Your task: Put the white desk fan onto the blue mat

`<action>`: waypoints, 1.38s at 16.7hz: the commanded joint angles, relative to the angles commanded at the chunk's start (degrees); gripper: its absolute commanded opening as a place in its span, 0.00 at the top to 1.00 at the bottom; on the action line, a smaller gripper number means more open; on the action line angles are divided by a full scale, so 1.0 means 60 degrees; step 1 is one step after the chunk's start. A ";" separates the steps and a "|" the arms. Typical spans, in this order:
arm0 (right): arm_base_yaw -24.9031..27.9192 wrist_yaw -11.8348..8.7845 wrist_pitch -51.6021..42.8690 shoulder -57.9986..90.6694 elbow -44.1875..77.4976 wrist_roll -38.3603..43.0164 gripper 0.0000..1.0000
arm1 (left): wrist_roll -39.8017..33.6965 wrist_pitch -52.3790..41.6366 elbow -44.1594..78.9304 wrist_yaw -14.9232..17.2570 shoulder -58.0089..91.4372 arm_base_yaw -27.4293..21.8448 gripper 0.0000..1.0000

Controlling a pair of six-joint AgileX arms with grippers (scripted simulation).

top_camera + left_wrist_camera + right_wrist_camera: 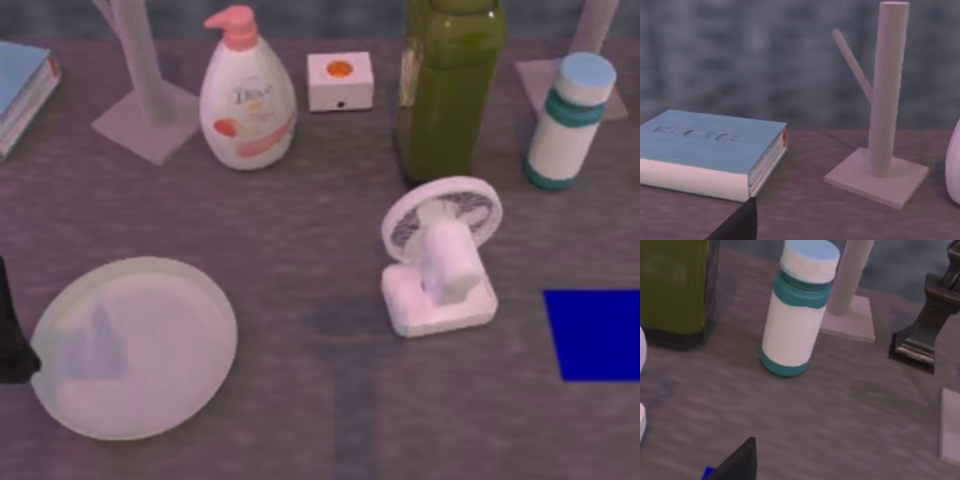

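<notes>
one fan (440,258), one mat (592,334), one plate (134,346), three bottles (247,92), one book (22,88), two stands (147,100).

Top cam overhead facing table (300,250), wrist cams low, near tabletop, left shares book (705,150) w/ top.

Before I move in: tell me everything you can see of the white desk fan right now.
The white desk fan looks like smooth white plastic: a round grilled cage, a cylindrical motor housing behind it and a rounded square base. It stands on the table right of centre, base flat on the surface, cage toward the green bottle but apart from it. Nothing else touches it; no gripper is near. The blue mat lies to its right, with a gap between them.
</notes>
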 joint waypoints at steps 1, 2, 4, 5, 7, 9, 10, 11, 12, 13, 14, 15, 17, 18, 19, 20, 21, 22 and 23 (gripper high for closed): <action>0.0192 0.0010 -0.0619 0.0865 0.0839 -0.0460 0.00 | 0.0000 0.0000 0.0000 0.0000 0.0000 0.0000 0.00; 0.0396 0.0018 -0.1261 0.1786 0.1756 -0.0940 0.00 | 0.0000 0.0000 0.0000 0.0000 0.0000 0.0000 0.00; 0.0829 0.0023 -0.2587 0.3745 0.3780 -0.1943 0.00 | 0.0000 0.0000 0.0000 0.0000 0.0000 0.0000 0.00; 0.1055 0.0021 -0.3258 0.4758 0.4865 -0.2457 0.00 | 0.0000 0.0000 0.0000 0.0000 0.0000 0.0000 0.00; 0.1515 0.0005 -0.4596 0.6788 0.7121 -0.3495 0.00 | 0.0000 0.0000 0.0000 0.0000 0.0000 0.0000 0.00; 0.1974 -0.0016 -0.5909 0.8776 0.9379 -0.4525 0.00 | 0.0000 0.0000 0.0000 0.0000 0.0000 0.0000 0.00; 0.2198 -0.0026 -0.6555 0.9740 1.0467 -0.5031 0.00 | 0.0000 0.0000 0.0000 0.0000 0.0000 0.0000 0.00; 0.2417 -0.0034 -0.7194 1.0672 1.1509 -0.5530 0.00 | 0.0000 0.0000 0.0000 0.0000 0.0000 0.0000 0.00; 0.2630 -0.0039 -0.7823 1.1569 1.2495 -0.6018 0.00 | 0.0000 0.0000 0.0000 0.0000 0.0000 0.0000 0.00; 0.2836 -0.0042 -0.8439 1.2425 1.3417 -0.6492 0.00 | 0.0000 0.0000 0.0000 0.0000 0.0000 0.0000 0.00; 0.3034 -0.0043 -0.9037 1.3242 1.4274 -0.6947 0.00 | 0.0000 0.0000 0.0000 0.0000 0.0000 0.0000 0.00; 0.3220 -0.0041 -0.9614 1.4020 1.5064 -0.7382 0.00 | 0.0000 0.0000 0.0000 0.0000 0.0000 0.0000 0.00; 0.3552 -0.0030 -1.0669 1.5428 1.6438 -0.8160 0.00 | 0.0000 0.0000 0.0000 0.0000 0.0000 0.0000 0.00; 0.3697 -0.0024 -1.1135 1.6056 1.7029 -0.8499 0.00 | 0.0000 0.0000 0.0000 0.0000 0.0000 0.0000 0.00; 0.3825 -0.0018 -1.1553 1.6626 1.7551 -0.8799 0.00 | 0.0000 0.0000 0.0000 0.0000 0.0000 0.0000 0.00; 0.3935 -0.0012 -1.1915 1.7124 1.8005 -0.9057 0.00 | 0.0000 0.0000 0.0000 0.0000 0.0000 0.0000 0.00; 0.4026 -0.0008 -1.2216 1.7536 1.8388 -0.9270 0.00 | 0.0000 0.0000 0.0000 0.0000 0.0000 0.0000 0.00; 0.4097 -0.0004 -1.2451 1.7853 1.8695 -0.9435 0.00 | 0.0000 0.0000 0.0000 0.0000 0.0000 0.0000 0.00; 0.4146 -0.0002 -1.2615 1.8072 1.8912 -0.9550 0.00 | 0.0000 0.0000 0.0000 0.0000 0.0000 0.0000 0.00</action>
